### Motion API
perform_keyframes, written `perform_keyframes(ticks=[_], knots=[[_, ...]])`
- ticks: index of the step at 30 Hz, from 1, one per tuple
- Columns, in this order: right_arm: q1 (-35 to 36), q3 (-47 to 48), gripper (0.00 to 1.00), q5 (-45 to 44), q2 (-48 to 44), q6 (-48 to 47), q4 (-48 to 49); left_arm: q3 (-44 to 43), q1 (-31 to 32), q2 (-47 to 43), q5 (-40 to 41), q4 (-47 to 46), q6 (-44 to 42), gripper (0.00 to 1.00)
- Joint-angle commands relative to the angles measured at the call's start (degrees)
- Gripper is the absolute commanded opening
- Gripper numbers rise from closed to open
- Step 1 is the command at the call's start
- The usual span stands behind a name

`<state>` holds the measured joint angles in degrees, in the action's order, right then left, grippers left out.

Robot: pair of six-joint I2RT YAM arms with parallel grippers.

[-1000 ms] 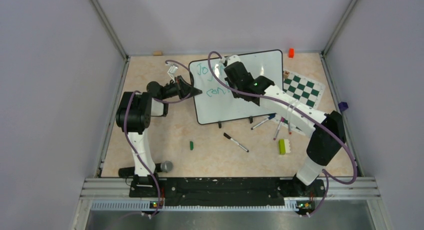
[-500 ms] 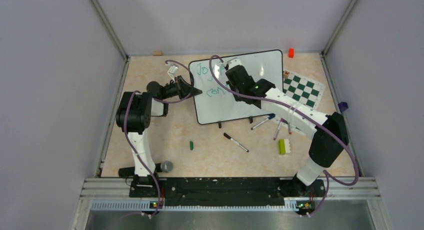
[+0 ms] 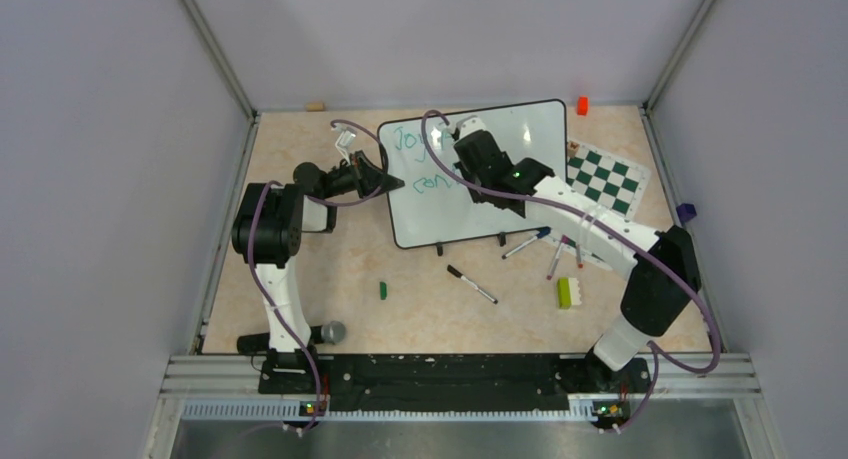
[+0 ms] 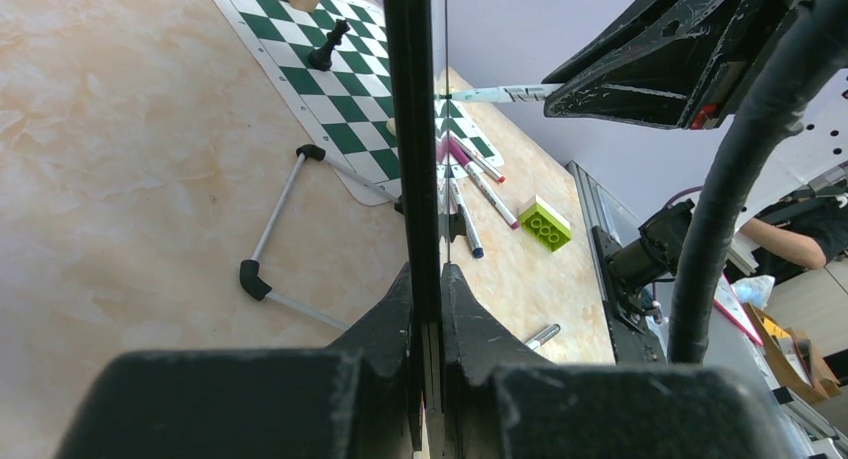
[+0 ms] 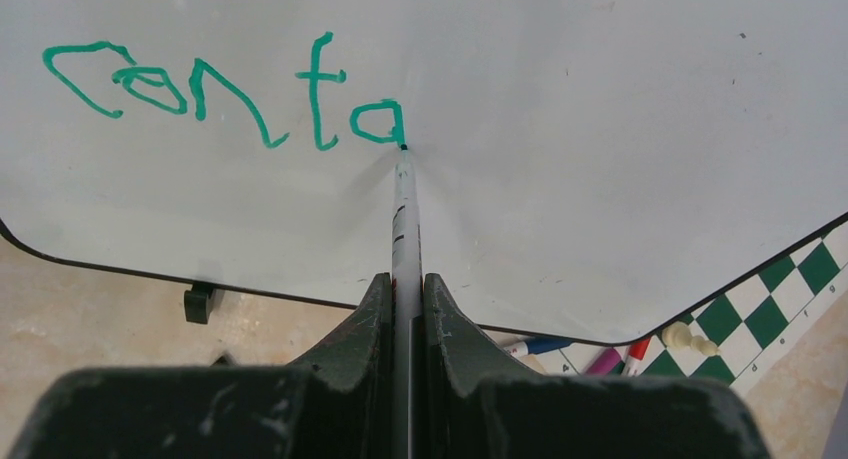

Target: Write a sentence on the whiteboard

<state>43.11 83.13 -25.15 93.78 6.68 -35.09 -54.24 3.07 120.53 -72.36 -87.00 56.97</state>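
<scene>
My right jaws were clenched on a marker (image 5: pixel 405 219) whose tip touched the whiteboard (image 3: pixel 530 129), standing toward twelve o'clock on the surface (image 3: pixel 330 269), just after "conta" in the sentence (image 5: pixel 235 109), while my left jaws gripped its nine o'clock edge.

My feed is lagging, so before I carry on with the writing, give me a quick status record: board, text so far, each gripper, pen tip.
board: whiteboard, held at its left edge
sentence: lower line reads "conta"; top line shows "Joy", with the rest behind the right arm in the top view
left gripper: shut on the whiteboard's black frame
right gripper: shut on the marker
marker tip: touching the whiteboard at the foot of the last "a"
status: word unfinished
</scene>
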Motion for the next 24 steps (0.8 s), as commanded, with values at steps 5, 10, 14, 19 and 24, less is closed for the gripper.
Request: perform_keyframes(ticks=[5,10,14,19,24], knots=[[-2.04,-0.11,0.00,1.66,-5.18,0.96,2.18,0.62,2.11,1.51,-11.03,-5.72,-6.61,0.00],[-2.81,-1.80,0.00,0.98,-6.39,1.36,3.94,0.62,2.11,1.50,-10.99,-5.69,-6.60,0.00],[-3.23,-4.80,0.00,0.46,-8.96,2.13,6.77,0.62,2.11,1.53,-11.06,-5.72,-6.60,0.00],[-5.13,-8.81,0.00,1.28,-12.03,3.61,9.39,0.62,2.08,1.53,-11.05,-5.70,-6.61,0.00],[-5.50,-14.01,0.00,2.18,-17.01,4.34,14.11,0.54,2.11,1.55,-11.09,-5.68,-6.59,0.00]])
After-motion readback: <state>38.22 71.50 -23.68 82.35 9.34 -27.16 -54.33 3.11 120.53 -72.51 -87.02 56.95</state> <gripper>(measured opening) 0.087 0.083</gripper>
